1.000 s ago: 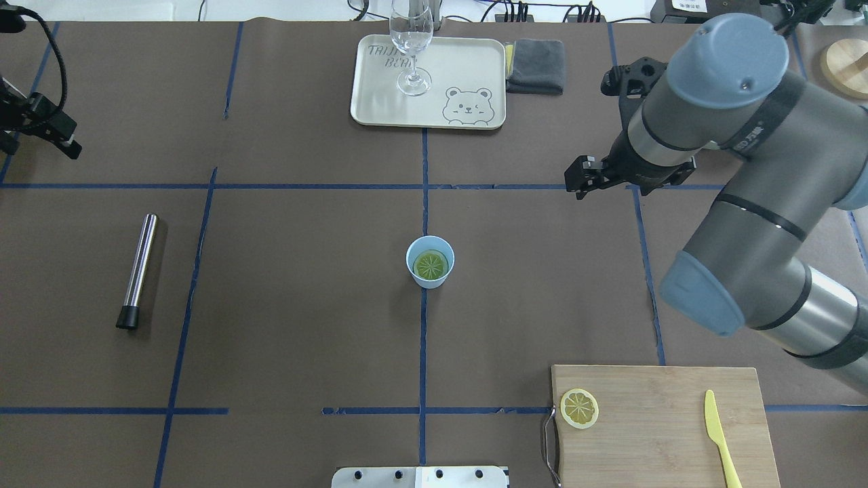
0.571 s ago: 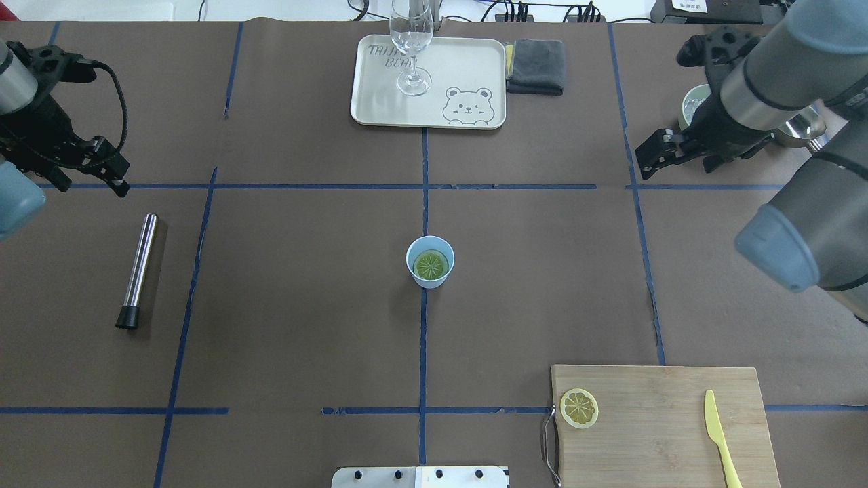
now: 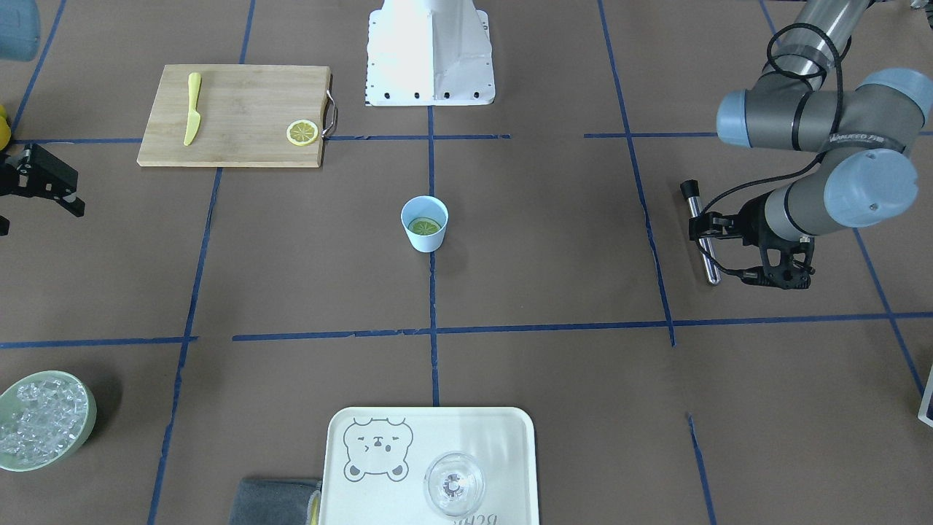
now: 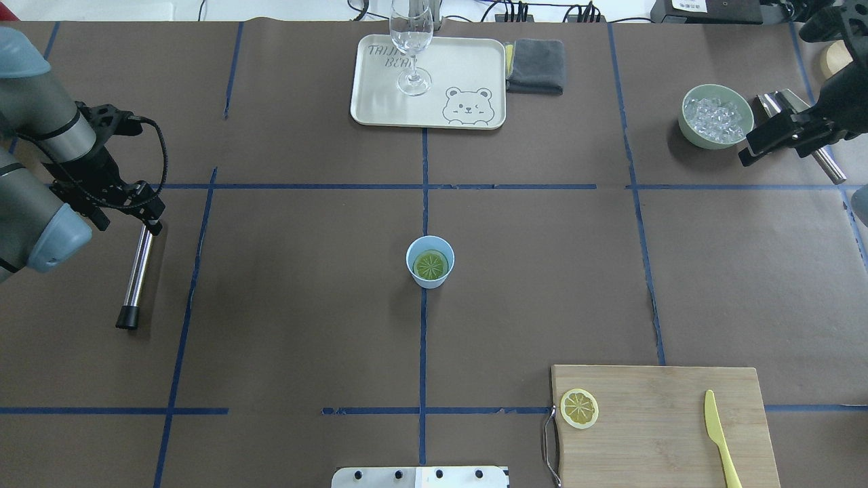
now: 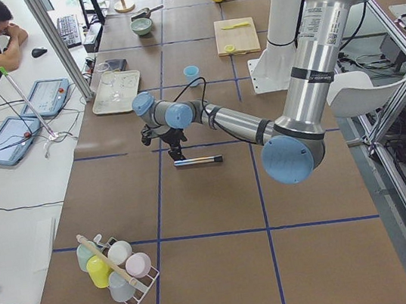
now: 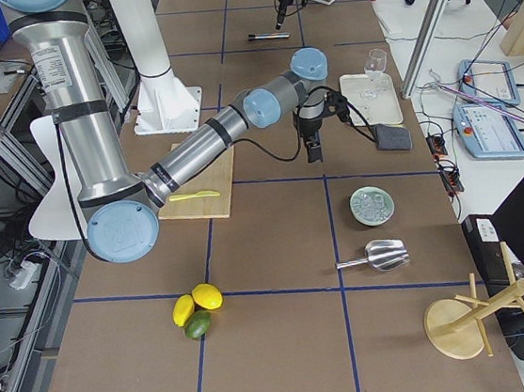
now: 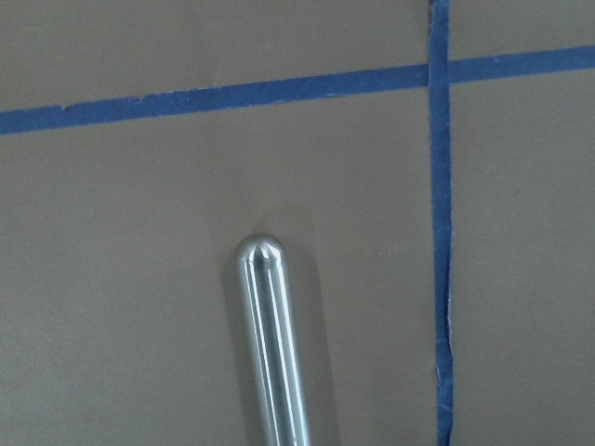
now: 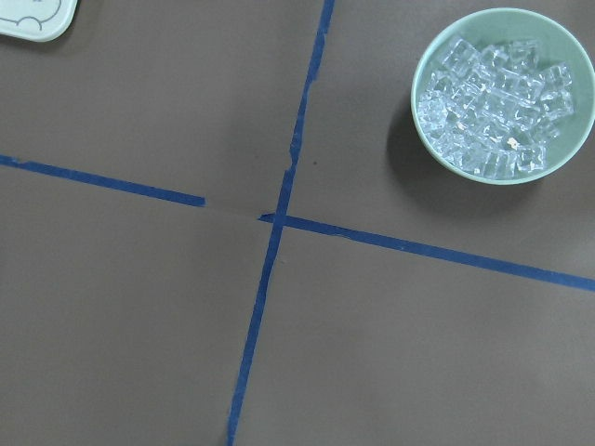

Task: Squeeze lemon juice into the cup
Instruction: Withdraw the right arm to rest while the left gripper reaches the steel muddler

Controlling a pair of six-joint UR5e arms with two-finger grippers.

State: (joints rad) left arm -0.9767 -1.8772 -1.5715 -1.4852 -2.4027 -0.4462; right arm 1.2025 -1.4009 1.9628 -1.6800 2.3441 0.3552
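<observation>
The light-blue cup [image 4: 430, 261] stands at the table's middle, also in the front view [image 3: 424, 224]. The lemon [image 4: 430, 265] lies inside it, cut face up. My left gripper [image 4: 125, 203] hangs pointing down over the far end of a steel rod [image 4: 139, 268] at the left, open and empty; its wrist view shows only the rod's rounded tip [image 7: 270, 344]. My right gripper [image 4: 780, 142] is far right, beside the ice bowl [image 4: 717, 115], open and empty. Both grippers are far from the cup.
A cream tray [image 4: 468, 68] with a clear glass [image 4: 411, 47] and a grey cloth [image 4: 536, 66] sit at the far edge. A wooden board [image 4: 664, 420] near right holds a thin lemon slice [image 4: 579, 407] and a yellow knife [image 4: 719, 434]. A metal scoop [image 6: 378, 257] lies by the bowl.
My right arm has swung away to the right, from right of the cup to beside the ice bowl. My left arm has come in from the left edge to over the rod's far end.
</observation>
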